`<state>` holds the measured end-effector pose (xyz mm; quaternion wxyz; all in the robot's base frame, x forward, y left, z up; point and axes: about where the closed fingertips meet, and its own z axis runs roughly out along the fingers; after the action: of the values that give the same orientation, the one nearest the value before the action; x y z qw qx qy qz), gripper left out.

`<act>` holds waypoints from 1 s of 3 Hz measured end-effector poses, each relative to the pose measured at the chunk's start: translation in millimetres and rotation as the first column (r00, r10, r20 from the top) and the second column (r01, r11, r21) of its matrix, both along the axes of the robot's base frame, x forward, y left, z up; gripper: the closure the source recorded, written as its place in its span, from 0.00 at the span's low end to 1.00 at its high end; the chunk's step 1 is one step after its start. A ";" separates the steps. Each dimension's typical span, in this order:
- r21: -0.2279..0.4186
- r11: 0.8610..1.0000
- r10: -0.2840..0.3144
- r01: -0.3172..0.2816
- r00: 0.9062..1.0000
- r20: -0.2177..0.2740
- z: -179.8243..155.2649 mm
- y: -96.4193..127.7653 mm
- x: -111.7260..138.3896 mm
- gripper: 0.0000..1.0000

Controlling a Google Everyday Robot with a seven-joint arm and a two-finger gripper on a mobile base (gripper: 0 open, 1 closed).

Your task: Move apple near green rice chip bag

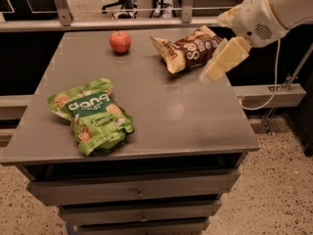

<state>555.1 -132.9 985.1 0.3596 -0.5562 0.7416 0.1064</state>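
Small red apple (pixel 120 41) sits upright, upper centre-left. Crinkled green rice chip bag (pixel 92 115) lies flat, lower left, well apart. The pincer (pixel 220 57) hangs upper right.

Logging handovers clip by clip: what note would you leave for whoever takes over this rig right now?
End effector: in the air over the table's right side, just in front of the brown chip bag, carrying nothing.
Apple: upright at the far edge, left of the brown chip bag, not yet picked up.
Green rice chip bag: flat at front left, well apart from the apple.
Done: nothing yet.
Left: reach and grasp the apple, then set it beside the green rice chip bag.
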 end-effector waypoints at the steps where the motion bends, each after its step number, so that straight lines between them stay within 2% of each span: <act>1: 0.047 0.999 -0.016 0.015 1.000 0.016 -4.1 27.9 24.2 0.00; 2: 0.125 0.991 -0.054 0.051 0.998 0.015 -20.2 71.6 71.3 0.00; 3: 0.210 0.973 -0.100 0.092 0.995 0.025 -31.9 91.2 116.6 0.00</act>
<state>671.7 -41.7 953.2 0.4338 -0.4809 0.7458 0.1561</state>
